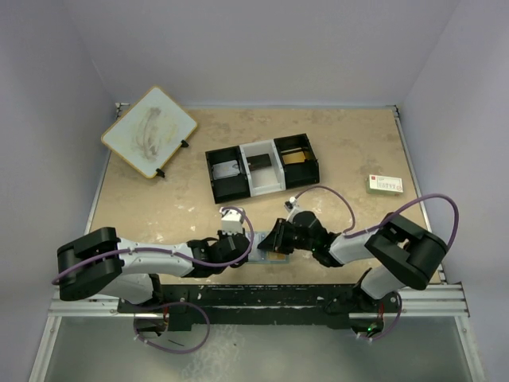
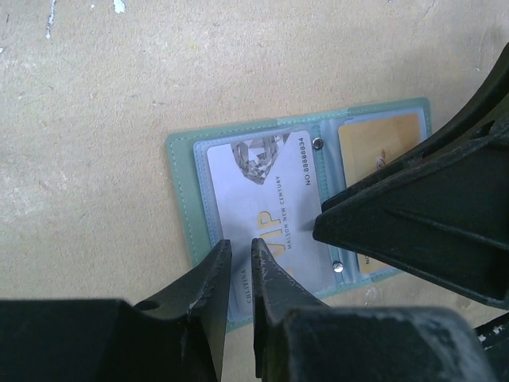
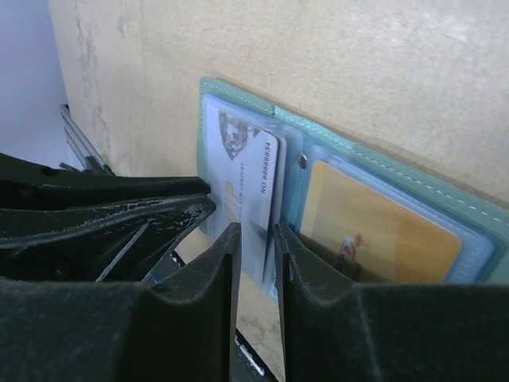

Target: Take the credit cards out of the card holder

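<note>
Left claw: the left gripper (image 2: pixel 241 248) was nearly closed, with only a slit between its fingers. Its tips were at the left long edge of the bluish-grey card (image 2: pixel 262 183); a true pinch could not be told.
Card holder: the card holder (image 2: pixel 179 199) lay open and flat at the table's near edge, between both claws.
Axis: the bluish-grey card's long axis ran front to back, across the line between the claws.
Other card: the orange-gold card (image 2: pixel 378 139) sat in the neighbouring pocket.
Right claw: the right gripper (image 3: pixel 256 235) had its fingers narrowly apart astride the bluish-grey card's edge, grip unclear. It crowded the left claw.
Beyond: the three-compartment tray (image 1: pixel 211 171) and the white box (image 1: pixel 385 185) stood well apart.

Left fingers (image 2: pixel 208 296), right fingers (image 3: pixel 213 280), narrowly parted
</note>
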Action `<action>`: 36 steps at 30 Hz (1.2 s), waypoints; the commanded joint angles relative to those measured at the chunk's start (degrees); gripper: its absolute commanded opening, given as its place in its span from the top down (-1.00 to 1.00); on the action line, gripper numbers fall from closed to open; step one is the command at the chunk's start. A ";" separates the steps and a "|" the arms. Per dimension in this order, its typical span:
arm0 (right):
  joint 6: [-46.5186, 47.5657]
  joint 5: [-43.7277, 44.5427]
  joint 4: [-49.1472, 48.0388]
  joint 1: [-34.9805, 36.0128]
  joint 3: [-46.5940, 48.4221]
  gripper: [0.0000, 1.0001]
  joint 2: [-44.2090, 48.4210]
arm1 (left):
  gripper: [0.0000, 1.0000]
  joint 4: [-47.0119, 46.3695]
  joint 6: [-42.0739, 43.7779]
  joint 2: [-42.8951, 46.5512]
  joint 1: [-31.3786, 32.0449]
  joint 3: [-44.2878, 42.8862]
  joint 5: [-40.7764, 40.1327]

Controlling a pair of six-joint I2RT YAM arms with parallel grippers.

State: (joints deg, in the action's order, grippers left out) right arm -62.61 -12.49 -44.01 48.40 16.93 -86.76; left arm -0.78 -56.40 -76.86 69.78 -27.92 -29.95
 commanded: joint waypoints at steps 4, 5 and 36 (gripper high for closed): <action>5.21 -0.68 6.13 1.07 7.21 0.57 -2.40 | 0.75 -1.66 -0.77 -1.32 0.09 -0.04 2.86; 5.37 0.25 7.52 1.16 7.65 0.66 -2.50 | 0.76 -1.64 -0.73 -1.29 0.09 -0.04 2.80; 4.53 0.64 12.09 0.29 6.13 0.45 1.45 | 0.81 -0.09 -2.31 0.21 0.09 0.83 1.15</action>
State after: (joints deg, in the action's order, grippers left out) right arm -59.13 -10.20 -29.50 48.69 22.26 -83.26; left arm -0.60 -57.98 -76.73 69.52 -27.77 -30.37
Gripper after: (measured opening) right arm 0.256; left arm 0.098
